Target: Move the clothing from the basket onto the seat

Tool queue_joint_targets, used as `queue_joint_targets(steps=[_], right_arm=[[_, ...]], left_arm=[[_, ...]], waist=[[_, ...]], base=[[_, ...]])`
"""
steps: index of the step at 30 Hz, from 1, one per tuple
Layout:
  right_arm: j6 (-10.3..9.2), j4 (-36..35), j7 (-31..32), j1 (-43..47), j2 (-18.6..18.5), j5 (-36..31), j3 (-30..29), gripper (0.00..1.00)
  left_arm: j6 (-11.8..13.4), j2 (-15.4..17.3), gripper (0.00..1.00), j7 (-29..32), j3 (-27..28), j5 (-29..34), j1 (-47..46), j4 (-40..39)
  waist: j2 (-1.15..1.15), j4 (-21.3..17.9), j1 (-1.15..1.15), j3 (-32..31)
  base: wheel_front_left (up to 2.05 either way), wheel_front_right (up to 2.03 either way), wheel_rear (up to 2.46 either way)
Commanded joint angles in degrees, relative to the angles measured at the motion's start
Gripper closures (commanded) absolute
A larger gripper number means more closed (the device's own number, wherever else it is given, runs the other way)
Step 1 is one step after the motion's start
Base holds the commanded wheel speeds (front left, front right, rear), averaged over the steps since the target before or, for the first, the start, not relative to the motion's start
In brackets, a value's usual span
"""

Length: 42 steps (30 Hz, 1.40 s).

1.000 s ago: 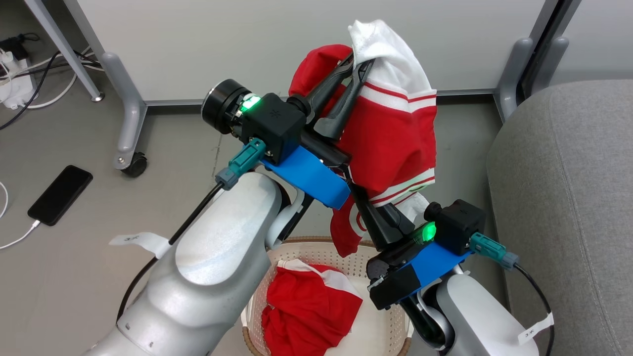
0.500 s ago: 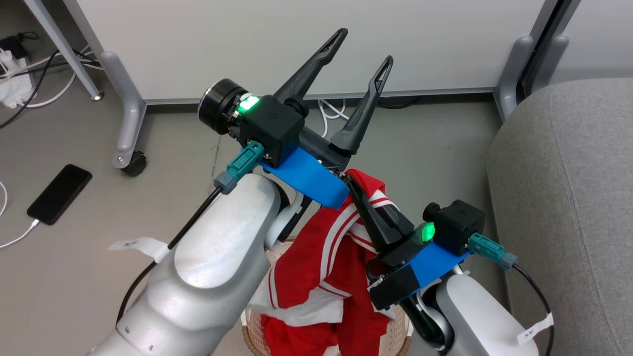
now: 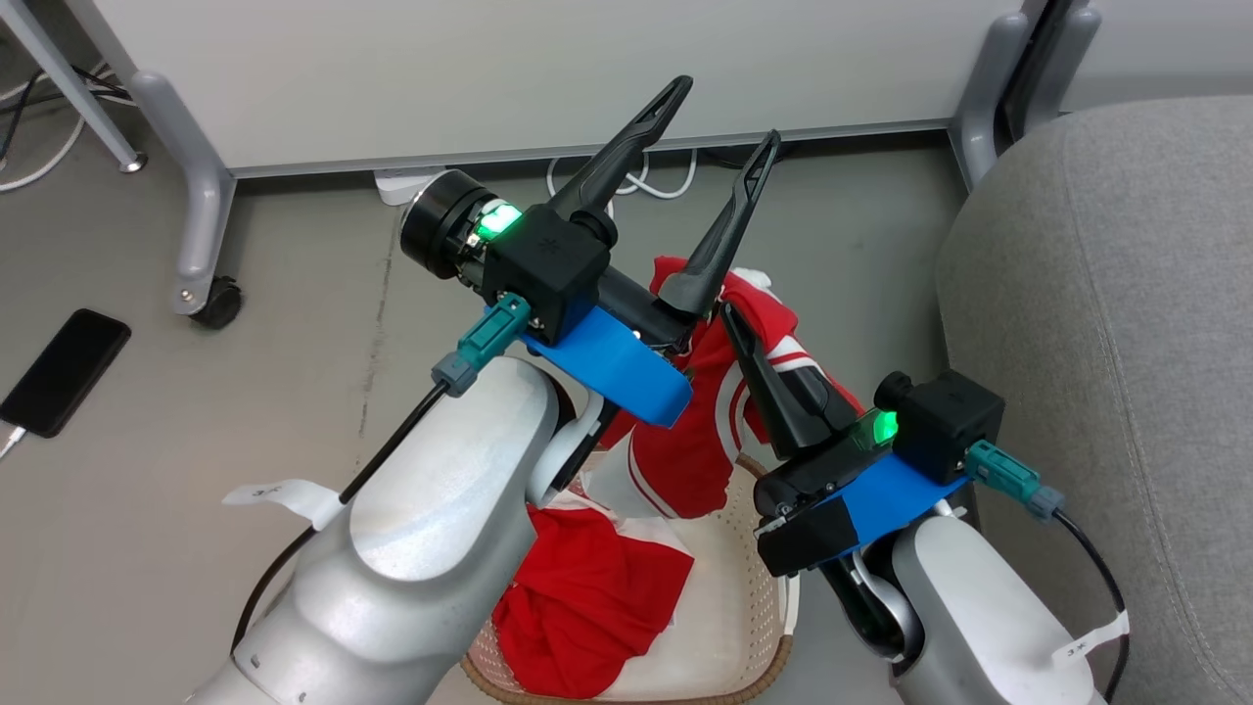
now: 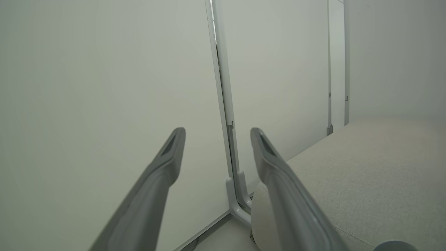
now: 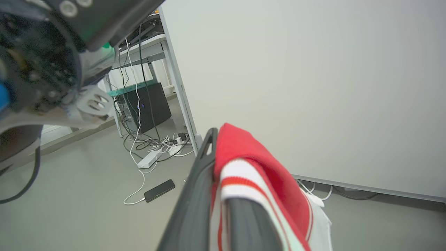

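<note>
Red striped garment [image 3: 700, 441] hangs clamped in the right gripper [image 3: 736, 328] above the basket [image 3: 759, 676], ready for the sofa [image 3: 1126, 294] alongside; left gripper [image 3: 722, 116] gapes wide, empty.

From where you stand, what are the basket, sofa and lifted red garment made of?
Basket: likely moulded cream plastic, matte, with rows of punched holes and a brown woven-look rim. Sofa: grey woven upholstery, matte, with stitched seams. Red garment: soft, thin sports fabric, probably synthetic; it droops in folds.
</note>
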Motion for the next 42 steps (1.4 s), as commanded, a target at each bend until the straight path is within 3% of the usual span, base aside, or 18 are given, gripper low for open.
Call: queue_joint_targets(steps=[1,15,28,42], right_arm=[[0.03,-0.7,-0.2,-0.9,-0.1,-0.8,-0.5,1.00],[0.03,-5.4,-0.3,1.5,-0.1,-4.6,-7.1,1.00],[0.03,-9.2,-0.3,5.4,-0.1,-3.9,-13.4,1.00],[0.03,-10.7,-0.3,8.1,-0.1,-2.3,-16.8,1.00]], left_arm=[[-0.2,0.4,0.00,-0.2,0.0,0.3,0.4,0.0],[-0.4,1.8,0.00,-0.2,-0.9,0.3,1.9,0.3],[-0.5,2.7,0.00,0.0,-3.0,0.3,2.1,0.6],[-0.3,3.7,0.00,0.7,-4.5,-0.1,1.3,-0.1]], waist=[[0.00,-1.0,0.00,0.8],[0.00,-9.2,0.00,3.2],[0.00,-18.1,0.00,4.4],[0.00,-23.1,0.00,6.3]], base=[[0.00,0.00,0.00],[0.00,0.00,0.00],[0.00,0.00,0.00],[0.00,0.00,0.00]])
